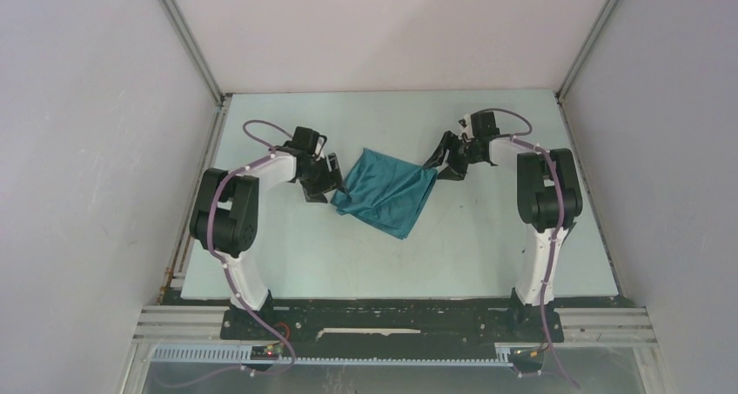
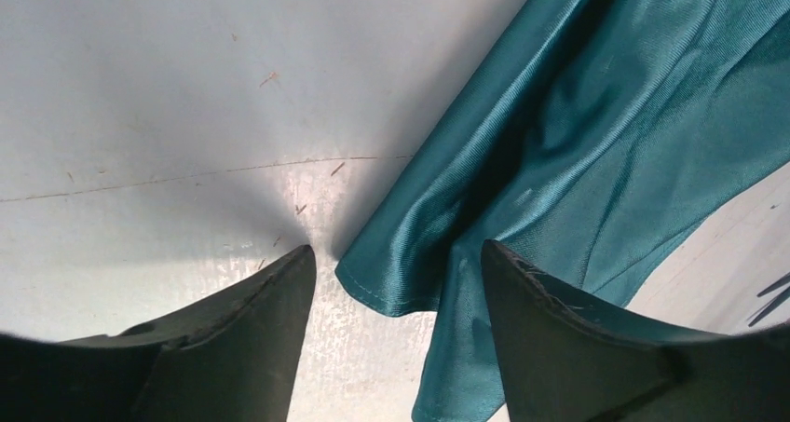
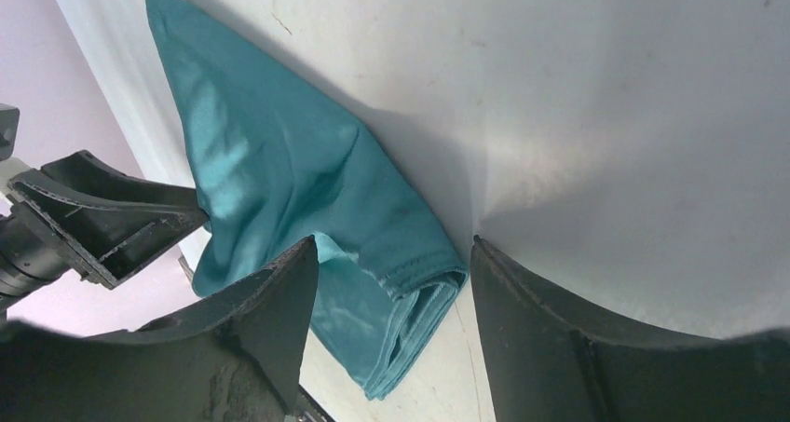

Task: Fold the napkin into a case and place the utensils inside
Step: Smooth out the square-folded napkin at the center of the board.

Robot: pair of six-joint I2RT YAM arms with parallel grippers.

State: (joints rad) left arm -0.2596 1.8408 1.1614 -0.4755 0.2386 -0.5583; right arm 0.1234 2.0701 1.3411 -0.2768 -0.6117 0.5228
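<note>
- The napkin [image 1: 387, 190] lies folded in the middle of the bench [image 1: 487, 246], between both arms.
- The left jaws are released, with one napkin corner between them.
- The right jaws are released around the opposite folded corner.

- The desk [image 1: 487, 237], a pale matte sheet with fine scratches, is carrying a teal cloth in the space between the two pincers.
- The napkin [image 1: 387, 190] is lying loosely folded and creased on it, reaching from the left pincer [image 1: 320, 185] across to the right pincer [image 1: 442, 164].
- One hemmed corner is resting on the desk between the left pincer's spread fingers [image 2: 251, 338].
- A layered, folded corner is sitting between the right pincer's parted fingers [image 3: 559, 347], with bare desk showing beyond them.
</note>
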